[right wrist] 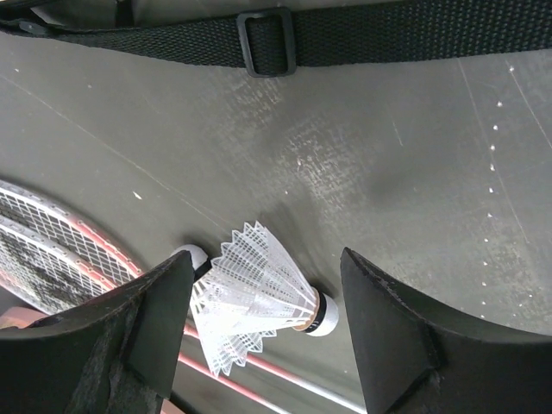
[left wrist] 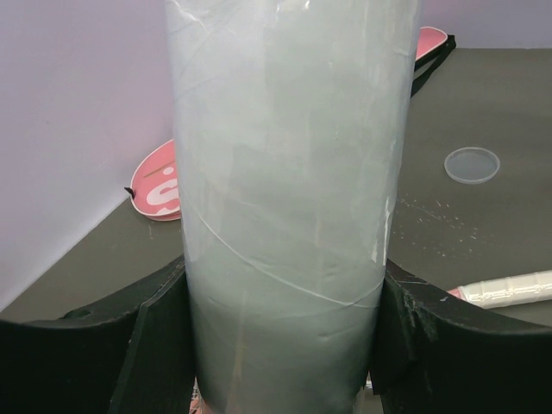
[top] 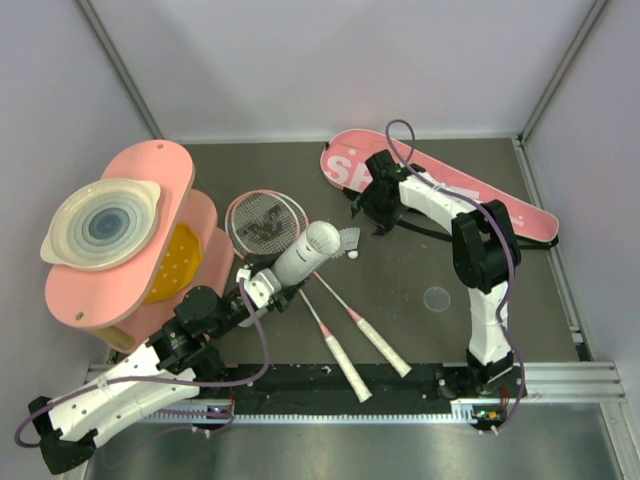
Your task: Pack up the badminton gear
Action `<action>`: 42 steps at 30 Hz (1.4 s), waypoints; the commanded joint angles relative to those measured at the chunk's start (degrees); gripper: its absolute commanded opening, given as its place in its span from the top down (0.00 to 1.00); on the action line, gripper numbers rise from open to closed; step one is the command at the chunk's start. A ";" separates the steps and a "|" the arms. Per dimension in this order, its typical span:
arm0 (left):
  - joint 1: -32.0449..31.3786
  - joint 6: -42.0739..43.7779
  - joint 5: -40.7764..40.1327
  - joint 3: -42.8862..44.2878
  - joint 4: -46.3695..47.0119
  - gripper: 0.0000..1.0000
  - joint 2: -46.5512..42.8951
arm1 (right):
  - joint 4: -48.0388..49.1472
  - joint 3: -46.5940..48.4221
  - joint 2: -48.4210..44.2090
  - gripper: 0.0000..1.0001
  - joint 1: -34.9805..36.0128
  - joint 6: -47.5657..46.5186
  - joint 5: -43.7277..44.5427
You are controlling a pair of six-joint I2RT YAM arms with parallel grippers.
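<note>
Clamping the long white tube [top: 305,255] low on its body, the left gripper [top: 263,288] sits nearest, left of centre. Its jaws are pressed against both sides of the tube, which slants up and away to the right. Beneath it the two pink-framed rackets [top: 262,224] lie on the dark table [top: 420,340], white handles pointing toward the near edge and strung heads overlapped farther back beside the pink rounded boards [top: 130,285]. A clear round lid [top: 437,298] lies by itself to the right. Just past the tube's far end a white feather shuttlecock [right wrist: 259,297] lies on its side. The right gripper [right wrist: 267,280] hangs over it, jaws spread wide and gripping nothing, one finger on either side of the skirt. Farthest back, the pink racket-shaped bag [top: 480,195] lies flat along the rear right, with its black strap [right wrist: 362,39] on the table beyond the shuttlecock.
</note>
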 commanded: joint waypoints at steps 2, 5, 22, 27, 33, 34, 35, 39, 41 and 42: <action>-0.17 0.39 0.02 1.57 4.67 0.90 -0.90 | -1.33 0.73 0.18 0.33 0.55 1.74 0.47; -0.17 0.39 -0.06 1.66 4.58 0.90 -0.81 | -0.46 -0.85 -0.26 0.36 0.81 2.09 0.04; -0.17 0.74 -0.41 1.57 4.49 0.89 -0.10 | 3.41 -3.93 -1.23 0.83 1.34 1.74 -4.71; -0.25 0.74 -0.32 1.48 4.49 0.90 -0.02 | 4.73 -6.82 -3.78 1.00 0.99 2.62 -4.89; -0.17 0.83 -0.42 1.48 4.49 0.90 0.07 | 5.69 -11.48 -13.26 1.00 -0.50 -0.70 -1.11; -0.25 0.74 -0.50 1.48 4.49 0.90 0.16 | 6.39 -12.01 -14.49 1.00 -0.50 -2.02 -0.59; -0.17 0.83 -0.50 1.48 4.40 0.89 0.33 | 7.27 -12.54 -17.37 1.00 -0.50 -3.60 -0.67; -0.17 0.92 -0.24 1.57 4.40 0.89 0.51 | 14.47 -18.76 -25.19 1.00 -0.68 -14.74 -4.70; -0.25 0.92 -0.24 1.48 4.40 0.90 0.60 | 22.43 -22.46 -29.07 1.00 -0.68 -18.02 -10.32; -0.17 0.83 -0.24 1.57 4.40 0.90 0.69 | 25.09 -26.13 -33.53 1.00 -0.68 -20.38 -12.08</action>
